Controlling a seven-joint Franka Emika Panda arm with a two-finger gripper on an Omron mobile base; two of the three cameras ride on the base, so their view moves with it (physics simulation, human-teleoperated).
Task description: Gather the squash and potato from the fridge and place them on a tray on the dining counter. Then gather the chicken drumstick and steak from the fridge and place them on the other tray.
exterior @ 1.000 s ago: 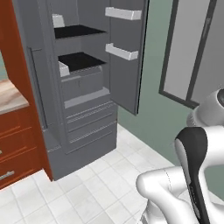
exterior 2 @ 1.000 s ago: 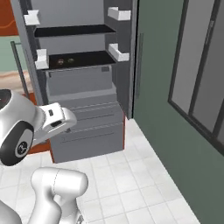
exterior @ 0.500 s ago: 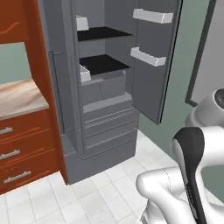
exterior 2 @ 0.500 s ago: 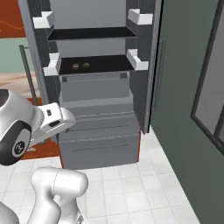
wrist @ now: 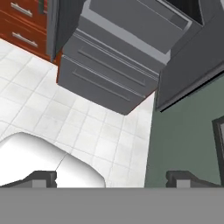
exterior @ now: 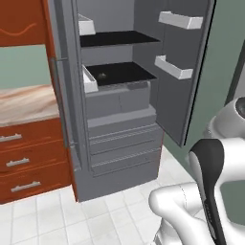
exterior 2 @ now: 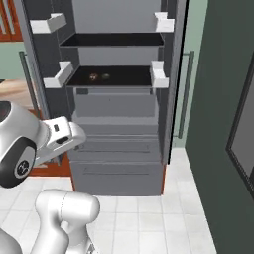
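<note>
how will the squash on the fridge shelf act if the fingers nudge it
The squash looks small and round, so it would probably roll on the flat black shelf. The potato sits close beside it and may get bumped. It looks solid, likely firm rather than squashy, though it is too small here to be sure.

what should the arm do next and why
Probably raise and extend the open gripper toward the lower black shelf of the fridge. Its doors stand open, the potato and squash sit side by side there, and the hand points down at the floor.
</note>
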